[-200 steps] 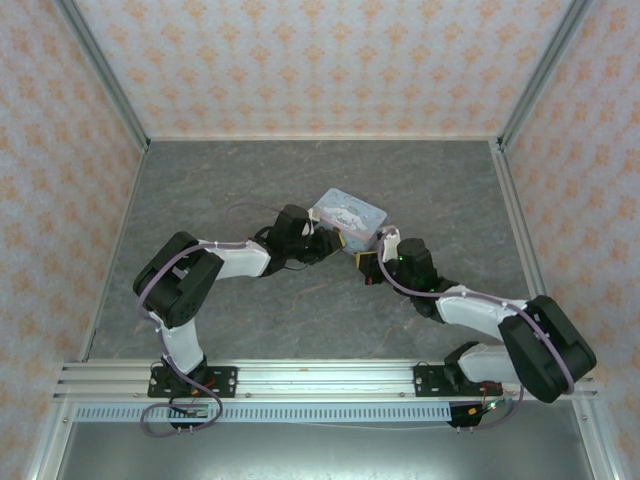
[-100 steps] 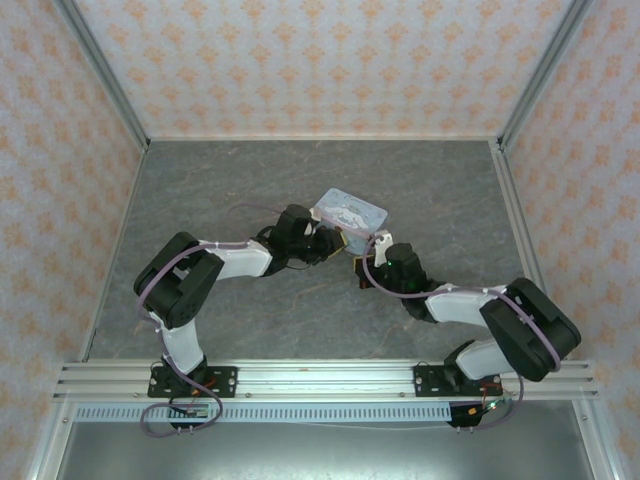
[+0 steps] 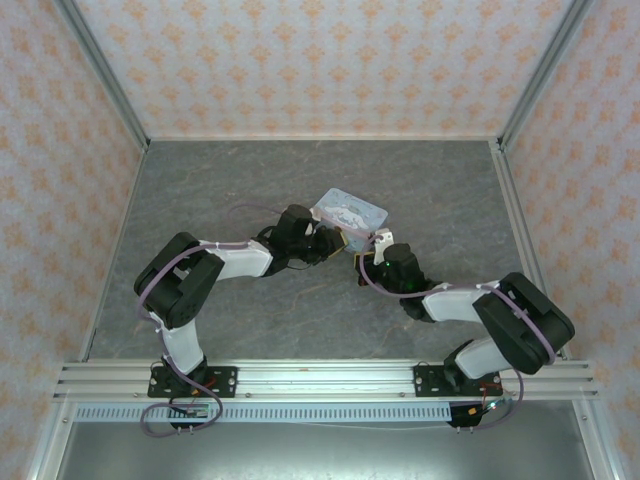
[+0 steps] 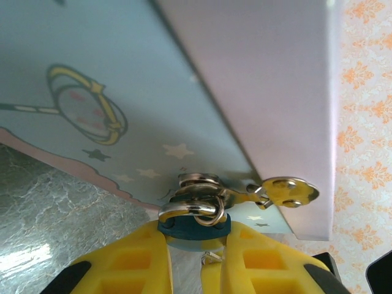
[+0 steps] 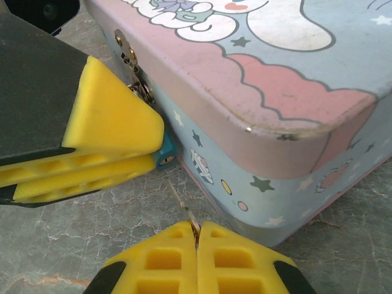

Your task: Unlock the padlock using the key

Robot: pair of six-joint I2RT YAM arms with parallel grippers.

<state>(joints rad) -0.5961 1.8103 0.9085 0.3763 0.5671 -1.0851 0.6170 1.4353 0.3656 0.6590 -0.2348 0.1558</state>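
Note:
The padlock is a small teal block whose silver shackle hangs through the hasp of the pale blue tin. My left gripper is shut on its body, one yellow finger on each side. In the right wrist view the padlock shows its keyhole end past the left gripper's yellow fingers. My right gripper is shut on the key, a thin metal blade pointing up-left. The blade's tip is a short gap below the keyhole. From above, both grippers meet at the tin's near edge.
The tin with its white cartoon figure lies tilted mid-table on the grey marbled surface. Its corner is close to the right of the key. Patterned walls with metal rails enclose the table.
The right arm has swung left and forward, bringing the key closer to the padlock. The left arm and the tin have stayed put.

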